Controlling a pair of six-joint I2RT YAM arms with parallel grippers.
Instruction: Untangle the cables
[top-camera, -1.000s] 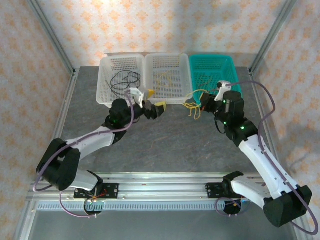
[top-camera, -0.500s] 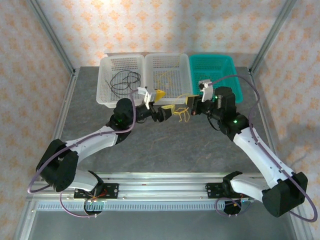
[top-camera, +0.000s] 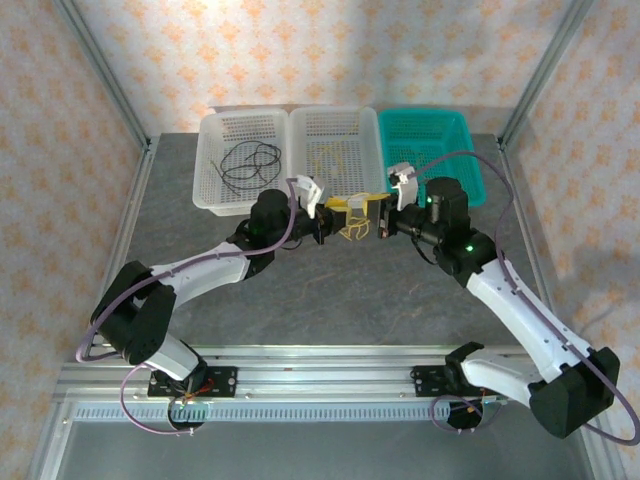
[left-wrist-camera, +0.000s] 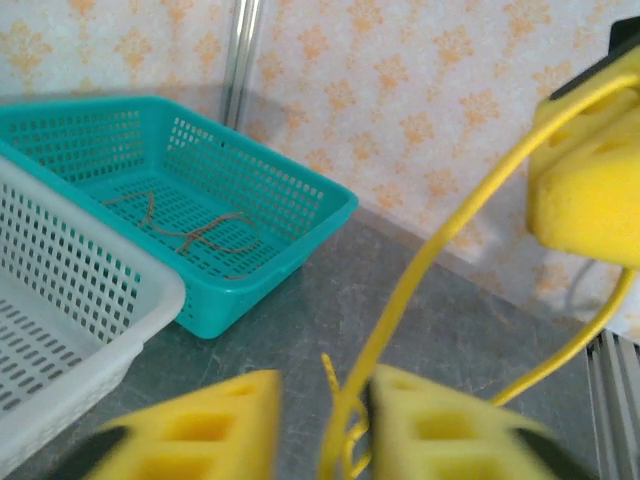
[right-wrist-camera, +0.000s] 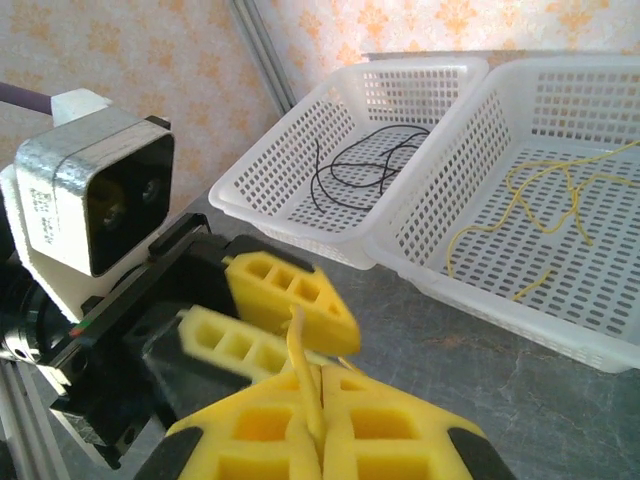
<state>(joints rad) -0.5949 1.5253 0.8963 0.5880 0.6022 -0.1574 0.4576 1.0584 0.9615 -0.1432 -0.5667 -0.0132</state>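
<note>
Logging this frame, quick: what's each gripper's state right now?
Left gripper: jaws around the yellow cable, grip cannot be told.
Right gripper: closed, holding the yellow cable.

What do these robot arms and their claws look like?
The left arm and right arm have smooth white segments linked by rounded black joints, each trailing a thick purple-grey cable. A green light glows on the right arm. The left claw and right claw each carry two chunky yellow fingers with square holes, beside a grey-white camera box.
</note>
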